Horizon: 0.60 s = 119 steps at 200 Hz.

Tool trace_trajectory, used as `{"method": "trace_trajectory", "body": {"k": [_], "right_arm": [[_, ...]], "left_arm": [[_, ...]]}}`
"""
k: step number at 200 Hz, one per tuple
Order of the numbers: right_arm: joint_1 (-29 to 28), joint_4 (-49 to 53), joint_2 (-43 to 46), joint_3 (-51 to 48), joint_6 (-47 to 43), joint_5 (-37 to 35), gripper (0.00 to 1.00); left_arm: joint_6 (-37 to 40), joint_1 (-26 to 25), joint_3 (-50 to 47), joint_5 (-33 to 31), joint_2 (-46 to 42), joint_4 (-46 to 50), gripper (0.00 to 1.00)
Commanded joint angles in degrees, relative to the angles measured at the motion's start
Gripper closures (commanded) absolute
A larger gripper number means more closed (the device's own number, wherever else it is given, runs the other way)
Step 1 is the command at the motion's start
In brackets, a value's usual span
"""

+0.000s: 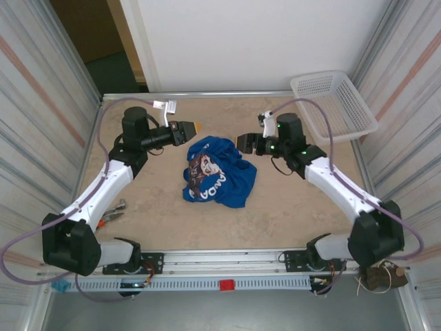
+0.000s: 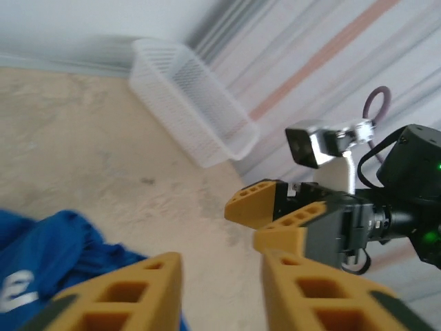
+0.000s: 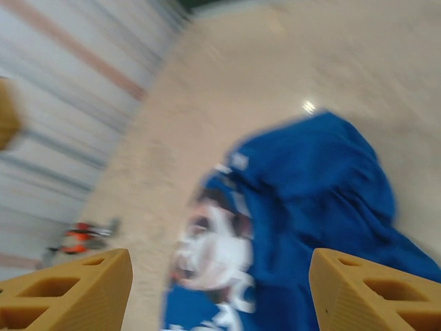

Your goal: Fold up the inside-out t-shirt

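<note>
**Blue tee bunched at mid-worktop, both claws spread and empty**

The inside-out t-shirt [image 1: 219,172] lies in a rumpled heap near the middle of the worktop [image 1: 296,200], well clear of all four edges. It is soft royal-blue cloth, thrown into rounded folds and ridges. A dark print with pale lettering and a white patch faces up on the side toward the left edge. Its outline is an uneven lump, wider toward the near edge.

The worktop is a matte, mottled beige sheet with a faint speckled grain, framed by corrugated metal walls striped in grey and dull pink.

The left claw [image 1: 195,127] hovers off the shirt's far-left side. Its blocky yellow fingers [image 2: 117,296], moulded with rectangular hollows, are spread with nothing between them. The right claw [image 1: 241,143] points at the shirt from the far-right side, near the cloth but not on it. Its two ochre fingers [image 3: 69,289] stand wide apart at either side of the right wrist view, also gripping nothing; that view is blurred.

A white plastic lattice basket [image 1: 334,103], rectangular with flared walls, sits tilted at the far-right corner, overhanging the right edge. A small tool with orange-red handles [image 1: 114,214] lies close to the left edge, toward the near-left corner.
</note>
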State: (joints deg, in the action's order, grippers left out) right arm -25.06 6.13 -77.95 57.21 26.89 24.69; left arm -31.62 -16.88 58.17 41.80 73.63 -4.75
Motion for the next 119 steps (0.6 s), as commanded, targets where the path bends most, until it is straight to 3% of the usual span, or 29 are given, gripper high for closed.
{"method": "trace_trajectory", "body": {"k": [1,28,65,80,93,102,119], "right_arm": [[-0.08,-1.72,-6.17,-1.71,1.25,-6.73,0.33],[-1.17,-3.48,-15.26,2.76,2.20,-4.66,0.33],[-4.01,-0.82,-25.20,9.71,0.95,-4.69,0.39],[-4.03,-0.55,-27.19,10.85,0.96,-4.03,0.55],[-3.77,-0.18,-26.98,11.08,0.80,-3.95,0.85],[-3.45,0.23,-25.99,11.04,0.71,-3.37,1.00],[-2.42,0.91,-22.57,10.53,0.36,-2.22,1.00]], "left_arm": [[3.07,-0.12,-2.88,-10.38,-1.15,10.20,0.55],[2.34,-1.90,-8.86,-18.76,-0.62,13.62,0.45],[-0.40,-4.56,-14.84,-21.28,2.04,8.22,0.39],[-0.67,-5.87,-14.55,-21.38,4.33,6.47,0.38],[-0.93,-6.86,-13.36,-21.12,7.20,5.57,0.37],[-1.00,-7.42,-12.34,-20.93,9.61,5.19,0.36],[-1.89,-7.71,-10.52,-20.43,14.18,3.51,0.37]]}}
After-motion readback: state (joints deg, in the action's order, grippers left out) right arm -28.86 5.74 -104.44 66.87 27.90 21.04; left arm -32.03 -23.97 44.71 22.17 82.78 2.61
